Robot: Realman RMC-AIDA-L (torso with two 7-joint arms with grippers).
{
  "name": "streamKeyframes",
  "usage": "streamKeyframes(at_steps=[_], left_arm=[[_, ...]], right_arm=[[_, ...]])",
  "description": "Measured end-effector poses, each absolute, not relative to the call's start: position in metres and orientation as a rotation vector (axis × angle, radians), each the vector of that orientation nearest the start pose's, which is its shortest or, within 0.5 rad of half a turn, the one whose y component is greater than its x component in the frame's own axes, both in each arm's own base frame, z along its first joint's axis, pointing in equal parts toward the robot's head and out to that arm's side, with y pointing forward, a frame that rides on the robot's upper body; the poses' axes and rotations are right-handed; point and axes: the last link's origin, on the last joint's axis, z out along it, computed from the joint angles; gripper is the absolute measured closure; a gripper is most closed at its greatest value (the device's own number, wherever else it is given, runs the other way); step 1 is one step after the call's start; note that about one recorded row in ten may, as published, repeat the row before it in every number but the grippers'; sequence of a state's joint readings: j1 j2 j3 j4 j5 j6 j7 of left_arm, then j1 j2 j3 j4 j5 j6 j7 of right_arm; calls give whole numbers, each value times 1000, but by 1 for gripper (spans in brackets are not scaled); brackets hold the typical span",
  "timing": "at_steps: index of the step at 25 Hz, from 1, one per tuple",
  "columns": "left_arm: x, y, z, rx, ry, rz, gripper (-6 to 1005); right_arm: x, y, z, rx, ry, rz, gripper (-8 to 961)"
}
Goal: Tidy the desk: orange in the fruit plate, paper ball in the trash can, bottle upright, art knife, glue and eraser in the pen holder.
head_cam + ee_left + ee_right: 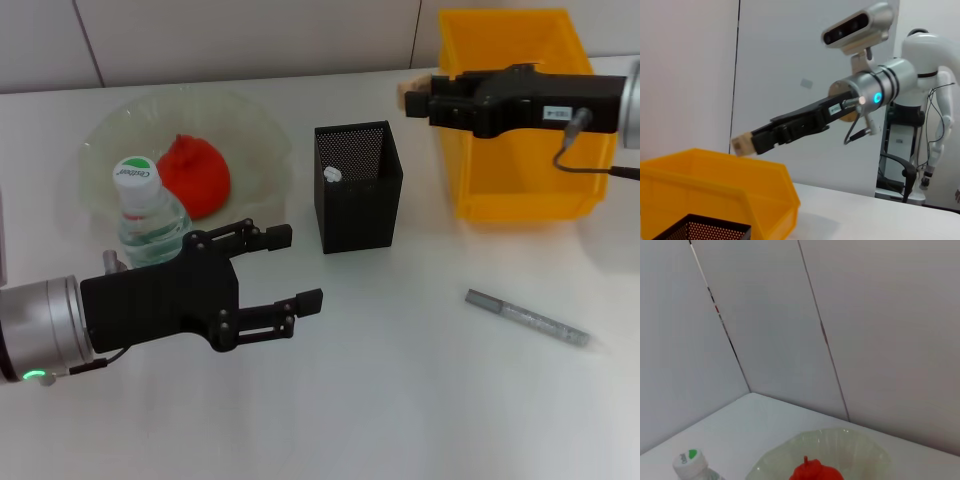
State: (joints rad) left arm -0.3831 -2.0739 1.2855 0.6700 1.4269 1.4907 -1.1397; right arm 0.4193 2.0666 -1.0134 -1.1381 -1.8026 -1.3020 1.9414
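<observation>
Orange [193, 176]: red-orange, slightly squashed, sits in fruit plate [240, 125], a translucent pale-green bowl w/ wavy rim, far left of worktop [400, 400]; bottle [147, 215] upright just in front of plate, clear, white-green cap; pen holder [358, 186], black mesh square cup, upright mid-worktop, sth white inside; trash can [520, 190], yellow bin, to its right; eraser [413, 97], tan block, held in right end effector [418, 100] above bin's left rim; glue [530, 320], grey tube, lies flat front right.
</observation>
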Motion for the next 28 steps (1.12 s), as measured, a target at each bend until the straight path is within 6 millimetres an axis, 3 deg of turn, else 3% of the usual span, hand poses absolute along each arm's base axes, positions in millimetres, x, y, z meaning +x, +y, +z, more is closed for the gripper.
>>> streamKeyframes(at_steps=[13, 28], left_arm=[[-228, 294, -42, -2778, -284, -958, 210], [-227, 295, -42, -2778, -280, -957, 210]], right_arm=[[207, 396, 20, -2547, 800, 523, 560], [202, 400, 14, -2558, 795, 515, 559]])
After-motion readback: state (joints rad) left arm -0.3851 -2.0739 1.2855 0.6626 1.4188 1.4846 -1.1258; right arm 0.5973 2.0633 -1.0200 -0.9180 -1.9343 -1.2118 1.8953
